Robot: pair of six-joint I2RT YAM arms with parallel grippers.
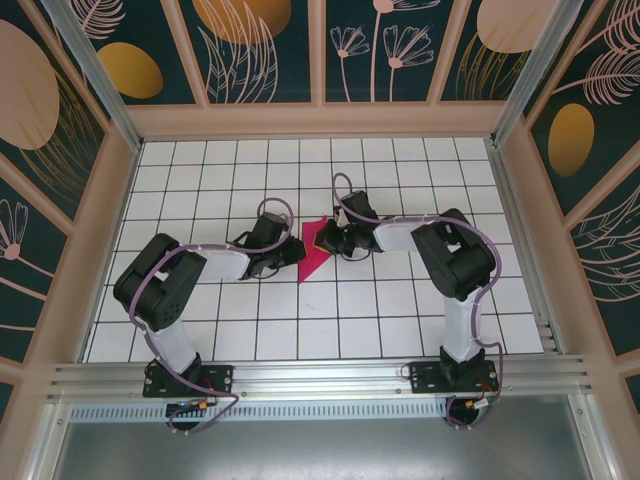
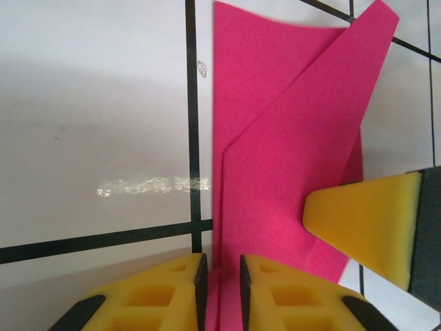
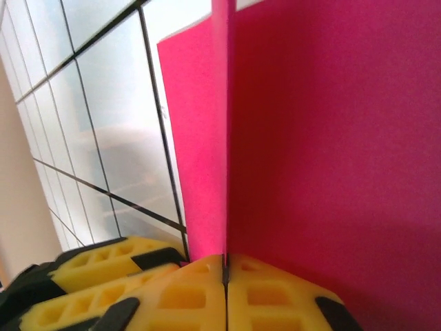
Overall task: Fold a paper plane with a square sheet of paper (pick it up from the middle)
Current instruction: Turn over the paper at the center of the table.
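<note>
Sheet of paper (image 1: 314, 252) is mid-table, partly folded, a narrow pink shape running from a point near the table centre down towards the near side. It sits right between the two grippers. In my left wrist view the sheet of paper (image 2: 289, 138) has a diagonal flap folded over a straight-edged layer, and its left edge runs along a black grid line. In the right wrist view the sheet of paper (image 3: 331, 138) stands upright out of the pads, with a sharp vertical crease and a second layer behind on the left.

Left gripper (image 1: 297, 250) comes at the sheet from the left. Up close, the left gripper (image 2: 220, 269) has its yellow pads a little apart and opening, and the near edge of the sheet sits loosely in that gap, so I read it as not pinching the paper. One yellow finger (image 2: 358, 224) of the right gripper pokes in from the right and lies over the right side of the flap.

Right gripper (image 1: 328, 240) comes from the right, just beside the left one. In its own view the right gripper (image 3: 224, 265) has both pads pressed together, the paper crease caught in the seam.

Table (image 1: 380, 310) is white tile with a black grid, and it has glare. Floral wall panels (image 1: 265, 50) stand around it.
</note>
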